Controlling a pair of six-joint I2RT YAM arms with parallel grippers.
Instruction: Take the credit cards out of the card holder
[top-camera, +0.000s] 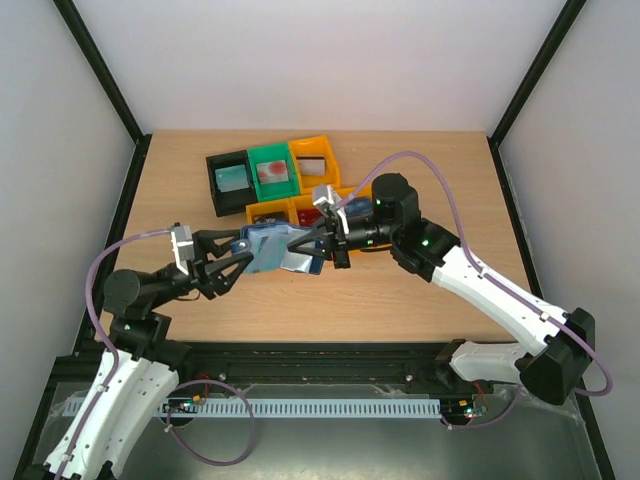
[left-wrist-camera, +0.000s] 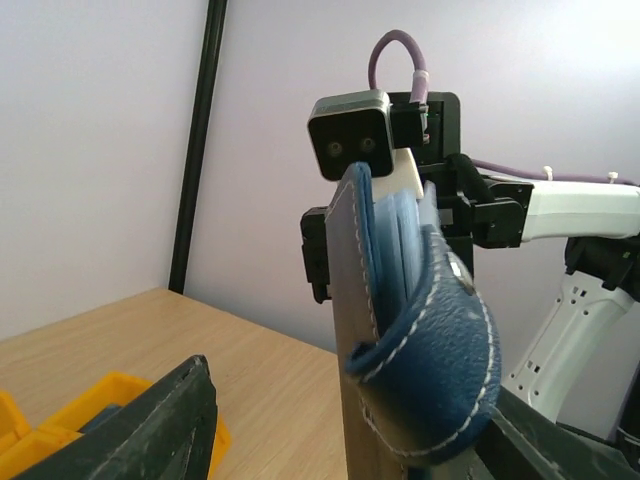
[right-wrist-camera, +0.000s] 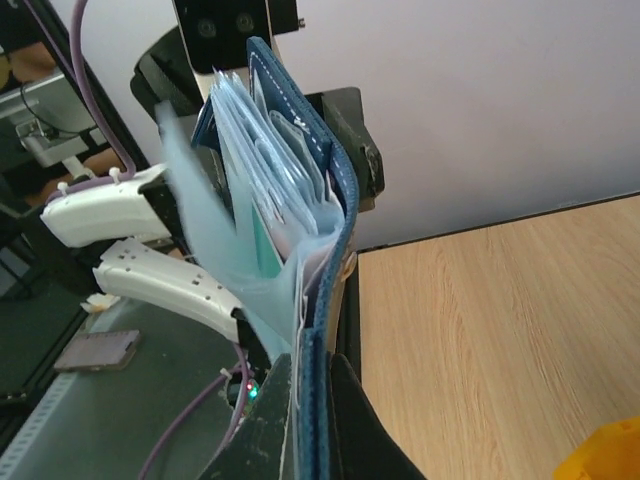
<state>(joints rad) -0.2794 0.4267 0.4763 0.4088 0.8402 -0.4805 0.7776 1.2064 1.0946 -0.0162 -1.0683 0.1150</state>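
- Card holder (top-camera: 272, 250): one navy stitched wallet, held up off the table (top-camera: 400, 300) between the two grippers at the centre of the top view. In the right wrist view it stands on edge and fanned open, with clear sleeves spread out.
- Credit cards (right-wrist-camera: 265, 250): several are tucked in the sleeves, with a teal edge among paler ones. They overlap too much to count.
- Left gripper (top-camera: 240, 258): at 9 o'clock of the card holder. Its fingers (left-wrist-camera: 160, 420) stand wide, and the left wrist view shows a clear gap between one finger and the leather. The wallet's folded end lies between them.
- Right gripper (top-camera: 305, 245): at 3 o'clock of the card holder. Its fingers (right-wrist-camera: 365, 440) are pinched tight on the wallet's navy edge.
- Bins: six in all, clustered at 12 o'clock of the card holder.
- Black bin (top-camera: 213, 180): one, holding one teal card (top-camera: 232, 180).
- Green bin (top-camera: 270, 152): one, at 3 o'clock of the black bin, holding one reddish card (top-camera: 272, 175).
- Orange bin (top-camera: 312, 146): at 3 o'clock of the green bin, holding one pale grey card (top-camera: 313, 165).
- Nearer orange bins (top-camera: 268, 205): three, side by side at 6 o'clock of that row. The right arm partly covers them. A red item shows in the middle one, and a dark card in the left-hand one.
- Print on the binned cards is too small to read.
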